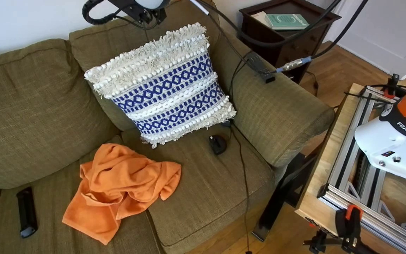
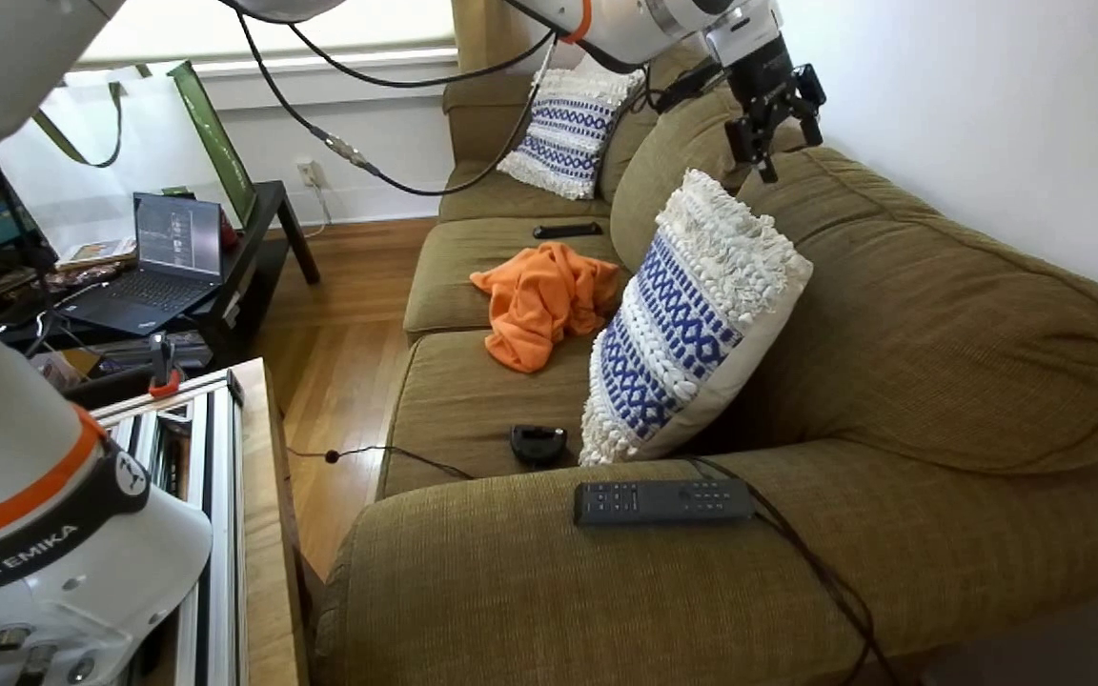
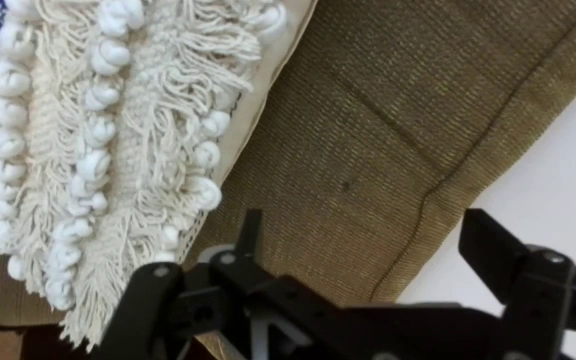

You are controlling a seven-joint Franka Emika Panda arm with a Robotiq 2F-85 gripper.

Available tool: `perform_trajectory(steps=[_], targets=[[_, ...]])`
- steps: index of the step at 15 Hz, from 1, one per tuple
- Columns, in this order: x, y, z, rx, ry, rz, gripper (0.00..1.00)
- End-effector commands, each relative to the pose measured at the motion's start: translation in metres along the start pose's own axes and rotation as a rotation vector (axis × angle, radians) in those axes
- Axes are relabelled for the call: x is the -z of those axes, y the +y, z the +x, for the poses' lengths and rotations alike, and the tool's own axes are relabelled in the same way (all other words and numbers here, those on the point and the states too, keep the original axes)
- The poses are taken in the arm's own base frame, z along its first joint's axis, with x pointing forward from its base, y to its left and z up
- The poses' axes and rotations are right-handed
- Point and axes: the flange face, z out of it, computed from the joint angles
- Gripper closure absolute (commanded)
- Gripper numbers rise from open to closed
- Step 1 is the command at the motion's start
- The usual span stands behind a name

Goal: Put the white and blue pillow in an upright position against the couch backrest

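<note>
The white and blue pillow (image 1: 167, 84) stands tilted on the couch seat near the armrest, leaning back toward the couch backrest (image 2: 949, 295). It shows edge-on in an exterior view (image 2: 692, 314). Its fringed edge fills the left of the wrist view (image 3: 133, 125). Whether its back touches the backrest is hidden. My gripper (image 2: 790, 152) is above the backrest, higher than the pillow's top edge. In the wrist view the gripper (image 3: 363, 215) has its fingers wide apart, with nothing between them; the backrest (image 3: 368, 125) and white wall lie beyond. In an exterior view the gripper (image 1: 152, 17) is partly cut off.
An orange cloth (image 1: 125, 176) lies on the seat. A black device (image 1: 217, 144) sits before the pillow. A remote (image 2: 663, 502) lies on the armrest (image 2: 511, 581), with cables beside it. Another dark remote (image 1: 26, 211) is on the seat. A similar pillow (image 2: 568, 129) stands at the far end.
</note>
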Motion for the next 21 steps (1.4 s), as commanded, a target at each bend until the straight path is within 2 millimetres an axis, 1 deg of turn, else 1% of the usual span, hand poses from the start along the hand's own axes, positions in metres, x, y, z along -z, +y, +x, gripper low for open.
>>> perform_trajectory(steps=[1, 3, 6, 9, 12, 15, 18, 21], targets=[[0.028, 0.009, 0.01, 0.107, -0.01, -0.099, 0.0], [0.035, 0.014, 0.014, 0.198, -0.041, -0.175, 0.01], [0.035, 0.022, 0.019, 0.33, -0.094, -0.235, 0.0], [0.023, 0.034, 0.015, 0.454, -0.179, -0.235, 0.0], [0.01, 0.054, 0.006, 0.579, -0.267, -0.265, 0.0], [0.008, 0.077, 0.0, 0.708, -0.358, -0.288, 0.0], [0.011, 0.095, 0.002, 0.793, -0.422, -0.315, 0.0], [0.027, 0.11, 0.003, 0.844, -0.46, -0.305, 0.0]])
